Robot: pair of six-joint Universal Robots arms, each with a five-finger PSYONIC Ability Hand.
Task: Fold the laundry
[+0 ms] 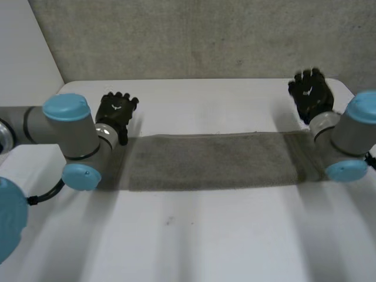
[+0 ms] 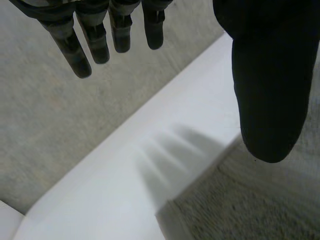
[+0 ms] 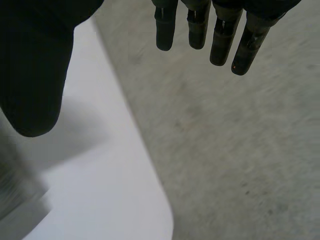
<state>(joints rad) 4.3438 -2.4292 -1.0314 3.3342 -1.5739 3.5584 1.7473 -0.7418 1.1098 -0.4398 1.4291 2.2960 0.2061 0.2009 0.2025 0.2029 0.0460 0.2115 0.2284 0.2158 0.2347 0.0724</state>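
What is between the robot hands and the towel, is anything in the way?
Nothing visible. The left robot hand and the right robot hand hang open near the far corners of the towel, one at each end. The white table beside them is bare where it shows.

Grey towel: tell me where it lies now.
Head view: the grey towel lies flat across the white table, one end beside the left hand, the other beside the right hand.
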